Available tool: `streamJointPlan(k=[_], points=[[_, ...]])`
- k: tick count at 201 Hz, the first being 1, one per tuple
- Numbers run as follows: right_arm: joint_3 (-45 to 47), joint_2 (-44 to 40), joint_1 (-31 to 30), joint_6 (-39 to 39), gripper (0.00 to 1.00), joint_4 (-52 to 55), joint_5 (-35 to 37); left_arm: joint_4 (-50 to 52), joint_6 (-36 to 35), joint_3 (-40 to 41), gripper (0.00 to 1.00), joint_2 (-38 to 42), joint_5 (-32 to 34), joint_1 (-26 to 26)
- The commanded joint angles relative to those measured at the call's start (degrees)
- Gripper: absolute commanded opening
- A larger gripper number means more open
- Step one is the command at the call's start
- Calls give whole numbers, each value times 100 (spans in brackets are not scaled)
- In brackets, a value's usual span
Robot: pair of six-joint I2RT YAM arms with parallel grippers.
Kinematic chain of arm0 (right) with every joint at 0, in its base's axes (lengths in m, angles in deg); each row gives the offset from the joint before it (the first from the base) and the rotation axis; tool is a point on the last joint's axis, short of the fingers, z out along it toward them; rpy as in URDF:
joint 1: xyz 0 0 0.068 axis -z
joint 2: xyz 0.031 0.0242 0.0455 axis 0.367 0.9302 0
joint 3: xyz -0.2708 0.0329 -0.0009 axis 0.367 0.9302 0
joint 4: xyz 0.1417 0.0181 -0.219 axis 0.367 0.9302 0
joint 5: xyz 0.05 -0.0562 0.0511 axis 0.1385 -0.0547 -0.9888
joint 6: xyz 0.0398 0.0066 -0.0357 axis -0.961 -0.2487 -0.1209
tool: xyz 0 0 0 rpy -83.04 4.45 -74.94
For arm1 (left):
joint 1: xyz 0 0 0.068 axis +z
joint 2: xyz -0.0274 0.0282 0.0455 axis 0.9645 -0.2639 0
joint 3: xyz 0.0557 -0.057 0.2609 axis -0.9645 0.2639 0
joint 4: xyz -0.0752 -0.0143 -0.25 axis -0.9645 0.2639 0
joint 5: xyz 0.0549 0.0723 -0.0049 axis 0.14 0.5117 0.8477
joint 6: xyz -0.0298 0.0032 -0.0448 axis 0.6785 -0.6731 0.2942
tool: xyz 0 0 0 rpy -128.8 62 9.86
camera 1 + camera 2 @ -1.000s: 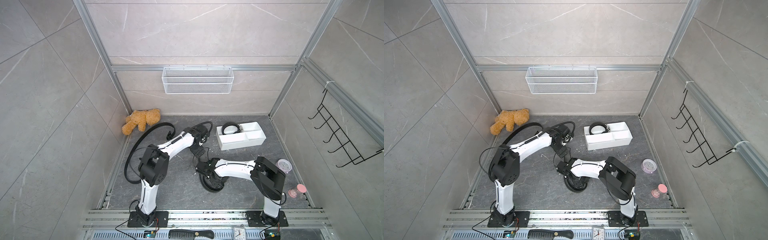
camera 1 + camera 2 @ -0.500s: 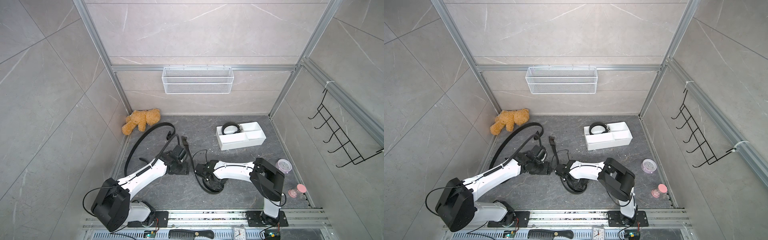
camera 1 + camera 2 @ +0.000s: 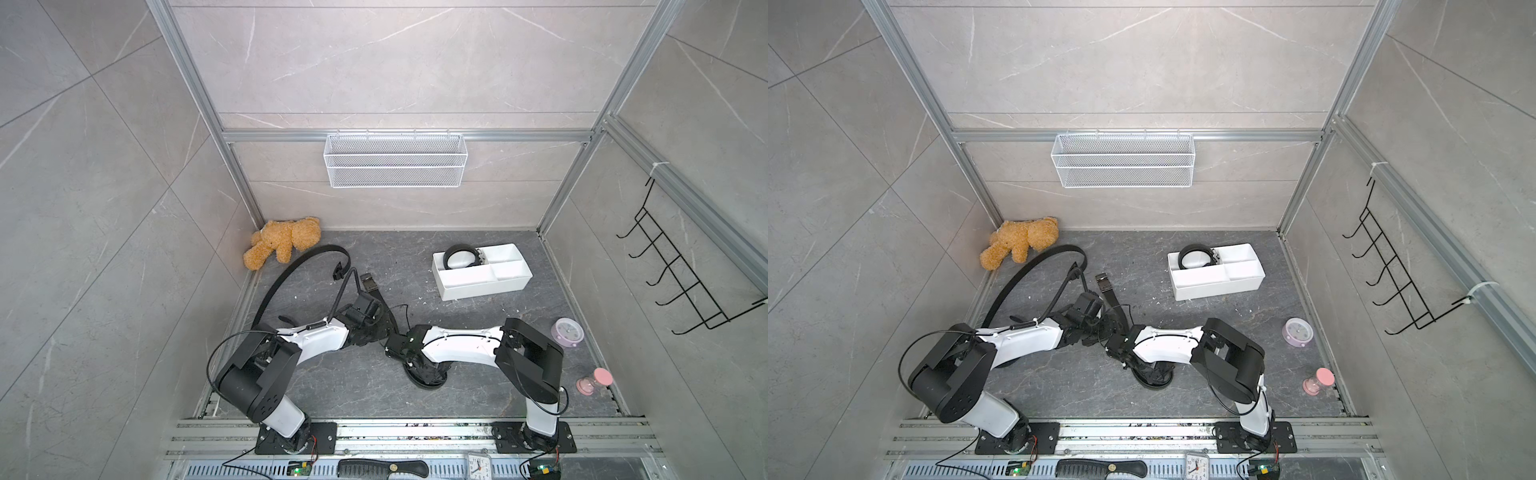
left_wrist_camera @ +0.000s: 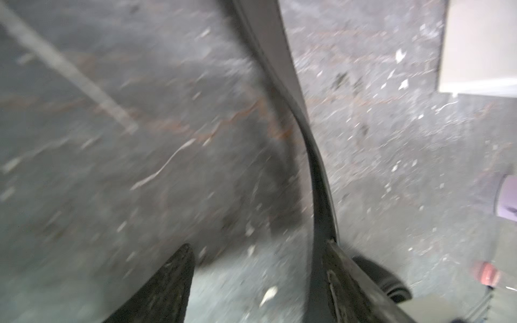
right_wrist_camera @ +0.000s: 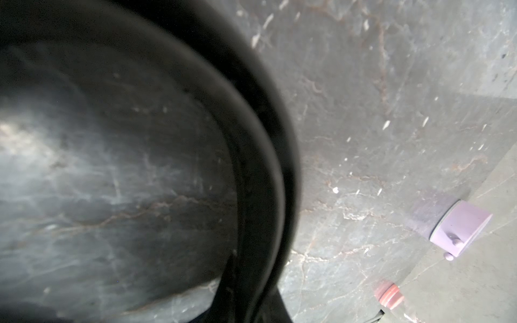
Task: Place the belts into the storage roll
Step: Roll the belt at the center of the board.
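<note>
The storage roll (image 3: 482, 287) (image 3: 1217, 291) is a white divided tray at the back right; one coiled belt (image 3: 457, 247) lies in its far-left compartment. A long belt (image 3: 286, 273) arcs over the floor at the left. Another belt runs from its buckle (image 3: 368, 282) toward a coil (image 3: 428, 376) under the right arm. My right gripper (image 3: 392, 347) (image 5: 251, 313) is shut on this belt's strap (image 5: 263, 156). My left gripper (image 3: 380, 326) (image 4: 260, 282) stands open beside it, the strap (image 4: 316, 173) lying against one finger (image 4: 344, 279).
A teddy bear (image 3: 286, 243) lies in the back left corner. A purple clock (image 3: 567, 332) and a pink hourglass (image 3: 594, 380) stand by the right wall. A wire basket (image 3: 395, 162) hangs on the back wall and a hook rack (image 3: 681, 282) on the right wall.
The left arm has pulled back from near the tray to the middle, and its gripper now sits at the strap beside the right gripper, its jaws somewhat narrower. The right arm has held still.
</note>
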State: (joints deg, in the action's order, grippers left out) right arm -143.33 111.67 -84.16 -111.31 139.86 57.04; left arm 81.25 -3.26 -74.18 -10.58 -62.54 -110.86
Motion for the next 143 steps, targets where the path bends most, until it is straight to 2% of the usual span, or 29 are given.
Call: streamJointPlan(k=[1,19,63,108,143], points=[[309,568,-201,59,9,-581,-1358,-642,26,-79,75,-232,-156,25],[338,528,-214,60,9,-633,-1359,-606,-145,-309,76,-358,-260,22],[151,534,-248,190,9,-647,-1365,-143,-664,-1074,72,-1170,-1150,14],[-73,557,-351,258,9,-714,-1392,-300,-637,-947,66,-1152,-1285,13],[-438,728,-560,287,8,-645,-1298,630,-1178,-1581,63,-1249,-1338,6]])
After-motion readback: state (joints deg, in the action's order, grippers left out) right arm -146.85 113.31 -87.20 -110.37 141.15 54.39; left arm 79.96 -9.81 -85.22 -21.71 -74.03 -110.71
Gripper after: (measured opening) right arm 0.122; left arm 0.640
